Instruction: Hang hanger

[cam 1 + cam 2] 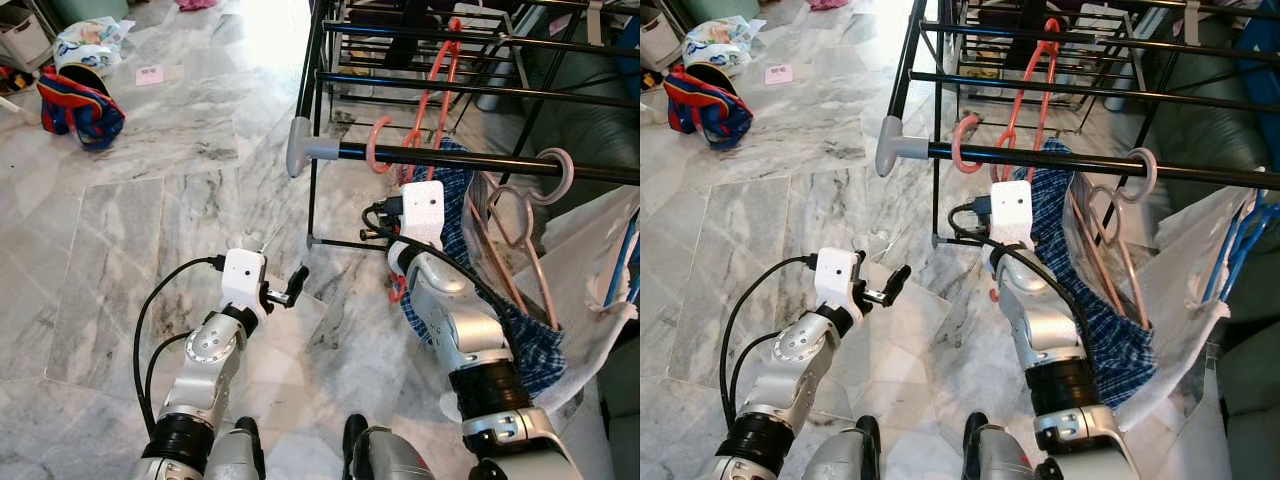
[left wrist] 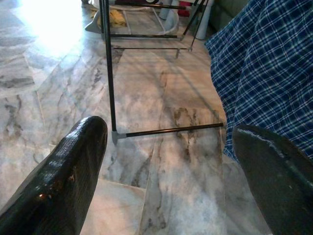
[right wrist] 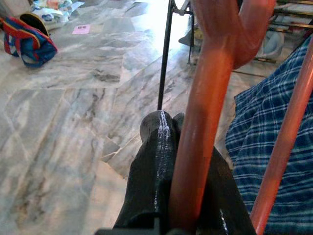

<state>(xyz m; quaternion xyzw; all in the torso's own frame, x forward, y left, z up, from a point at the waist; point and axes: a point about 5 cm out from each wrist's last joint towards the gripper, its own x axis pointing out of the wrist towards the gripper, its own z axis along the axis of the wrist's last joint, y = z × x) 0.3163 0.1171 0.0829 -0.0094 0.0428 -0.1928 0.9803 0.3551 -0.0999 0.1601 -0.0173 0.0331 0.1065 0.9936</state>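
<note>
A black metal clothes rack [image 1: 420,152] stands on the grey-veined marble floor [image 1: 150,230]; a blue checked cloth [image 1: 1090,300] hangs from its front rail beside a pale pink hanger [image 1: 530,215]; the orange-pink plastic hanger [image 3: 205,98] has its hook over that rail near the grey end cap [image 1: 298,147]; the right end effector [image 3: 168,161] is clamped on its stem; the left end effector [image 2: 166,171] hovers low, fingers spread wide, holding nothing; a red-and-blue bag [image 1: 78,108] lies well apart.
</note>
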